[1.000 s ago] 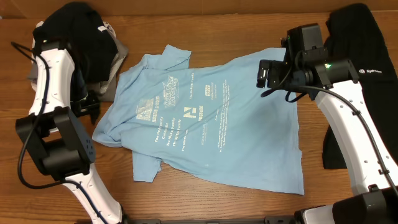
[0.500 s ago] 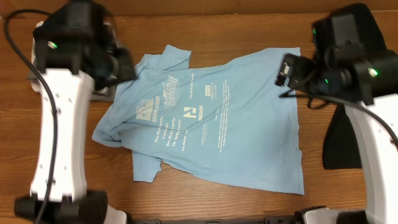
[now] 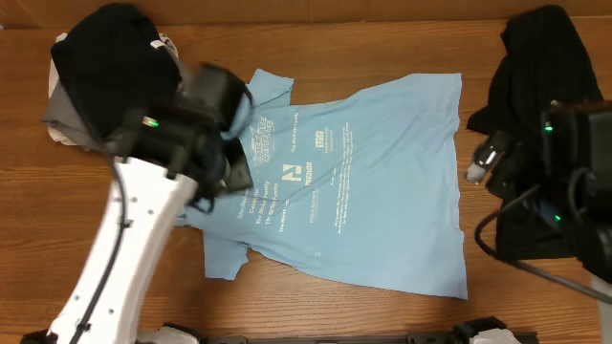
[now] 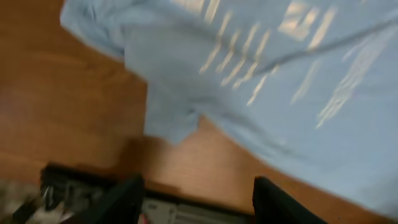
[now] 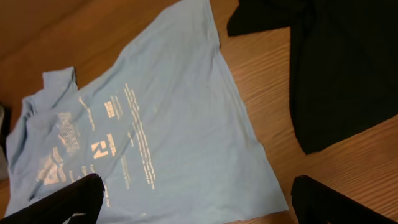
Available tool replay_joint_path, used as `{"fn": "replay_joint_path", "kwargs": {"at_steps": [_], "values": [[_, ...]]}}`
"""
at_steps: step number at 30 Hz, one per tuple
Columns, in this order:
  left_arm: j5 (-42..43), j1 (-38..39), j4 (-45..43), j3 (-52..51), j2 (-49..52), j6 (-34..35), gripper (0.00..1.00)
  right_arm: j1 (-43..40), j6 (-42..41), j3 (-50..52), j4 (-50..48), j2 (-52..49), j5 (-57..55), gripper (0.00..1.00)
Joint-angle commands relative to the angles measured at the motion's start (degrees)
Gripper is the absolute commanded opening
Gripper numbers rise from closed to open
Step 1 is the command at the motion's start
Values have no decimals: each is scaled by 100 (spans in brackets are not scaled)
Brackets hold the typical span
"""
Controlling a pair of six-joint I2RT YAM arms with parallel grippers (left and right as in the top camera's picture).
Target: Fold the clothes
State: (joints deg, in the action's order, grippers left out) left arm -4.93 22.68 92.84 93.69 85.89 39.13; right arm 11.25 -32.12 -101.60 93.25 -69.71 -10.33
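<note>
Jaws on your left gripper stand spread with nothing between them. That wrist view is blurred, but you can make out wood and a sleeve of the light-blue T-shirt beneath. From overhead, the left arm reaches in from the near edge. Its head hangs over the shirt's left side and covers part of the white print.

Your right gripper is spread wide too, and empty. It looks down on the shirt's hem, a strip of bare table and a black garment. The right arm sits over that black garment at the far right.

The T-shirt lies flat and print-up in the middle of the table, unfolded, with one sleeve rumpled at the lower left. A heap of dark and grey clothes rests in the upper-left corner, near the shirt's shoulder.
</note>
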Motion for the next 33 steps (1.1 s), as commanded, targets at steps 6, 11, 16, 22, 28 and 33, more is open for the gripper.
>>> {"fn": "replay_joint_path", "kwargs": {"at_steps": [6,11,16,22,28,33], "values": [[203,387,-997,-2922,-1008,1386,57,-7,586,1598,-1176,-144,1038,100],[439,387,-1628,-4363,-1449,2076,56,-7,774,2170,-1419,-146,1054,100],[442,387,-2404,-5318,-1475,2712,54,-7,975,2430,-1486,-151,1082,100],[328,341,-3565,-6000,-1475,2920,45,-7,1106,2479,-1532,-177,1093,100],[-107,168,-4374,-6428,-1469,2975,49,-7,1143,2479,-1576,-177,1088,100],[-190,160,-4822,-6507,-1467,2970,45,-7,1143,2479,-1670,-177,1091,100]]}}
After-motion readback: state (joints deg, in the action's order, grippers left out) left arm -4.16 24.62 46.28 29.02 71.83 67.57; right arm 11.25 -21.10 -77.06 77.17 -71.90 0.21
